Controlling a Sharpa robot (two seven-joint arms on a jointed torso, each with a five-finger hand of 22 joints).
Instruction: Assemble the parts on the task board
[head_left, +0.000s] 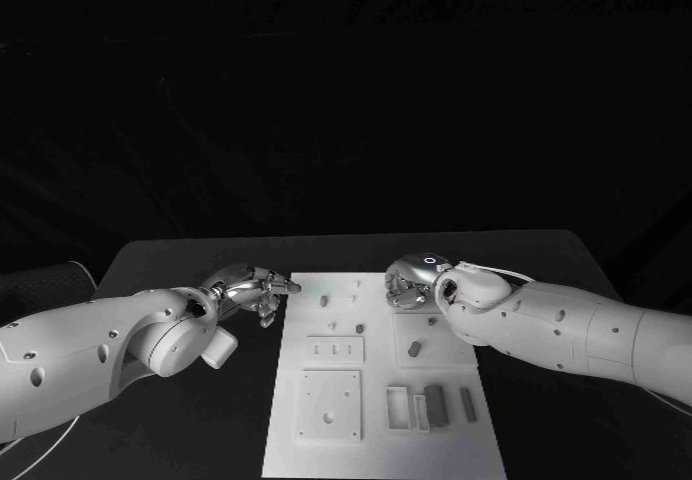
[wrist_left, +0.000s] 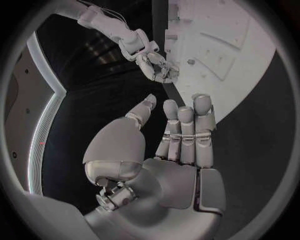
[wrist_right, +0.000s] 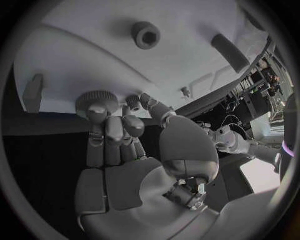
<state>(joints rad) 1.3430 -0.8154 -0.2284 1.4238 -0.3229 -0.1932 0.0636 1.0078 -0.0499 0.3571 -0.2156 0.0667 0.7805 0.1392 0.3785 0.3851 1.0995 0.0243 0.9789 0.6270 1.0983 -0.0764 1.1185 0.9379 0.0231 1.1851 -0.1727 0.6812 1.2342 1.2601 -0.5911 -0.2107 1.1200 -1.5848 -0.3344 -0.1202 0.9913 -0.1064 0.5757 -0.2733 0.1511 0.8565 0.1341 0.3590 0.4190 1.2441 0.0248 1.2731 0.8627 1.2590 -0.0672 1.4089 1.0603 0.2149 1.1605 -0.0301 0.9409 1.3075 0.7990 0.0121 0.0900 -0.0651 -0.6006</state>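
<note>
The white task board (head_left: 378, 440) lies in the middle of the black table. My right hand (head_left: 411, 285) hangs over its far right part with fingers curled down. In the right wrist view a fingertip rests on a large toothed wheel (wrist_right: 97, 98), and a small toothed wheel (wrist_right: 132, 101) sits by the thumb tip. My left hand (head_left: 257, 290) hovers over the table at the board's far left corner, fingers bent, thumb apart, holding nothing (wrist_left: 181, 135). Small grey parts (head_left: 415, 348) lie on the board. A hex piece (wrist_right: 145, 35) and an oblong piece (wrist_right: 229, 52) lie in front of my right hand.
Near the board's front right lie grey bars (head_left: 436, 398) and white frames (head_left: 398, 407). A raised square plate (head_left: 329, 403) sits at the front left. Bare black table (head_left: 188, 260) flanks the board on both sides. The left wrist view shows my right hand (wrist_left: 153, 57) at the board's edge.
</note>
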